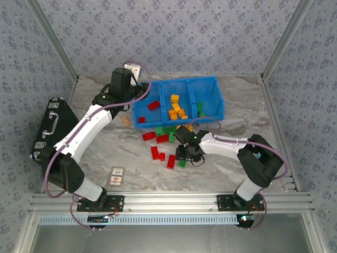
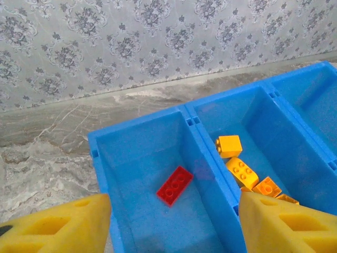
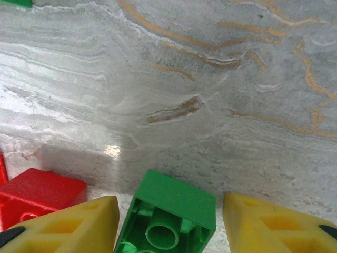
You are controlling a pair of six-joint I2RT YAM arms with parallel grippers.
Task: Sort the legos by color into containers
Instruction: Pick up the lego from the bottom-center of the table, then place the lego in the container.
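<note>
We see the blue bin (image 1: 181, 80) at upper centre of the top view: red in its left compartment, orange in the middle, green on the right. Loose legos (image 1: 159, 138) lie just below it. The left gripper (image 2: 174, 226) hangs wide and empty over the red compartment. The right gripper (image 3: 166, 229) is wide, straddling a green brick (image 3: 176, 200), not clamped. We judge this a pick step. Next: close, lift, carry to the right compartment.

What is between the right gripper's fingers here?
A green lego, hollow underside toward the camera, sits on the table between the fingers of the open right gripper, in the right wrist view.
</note>
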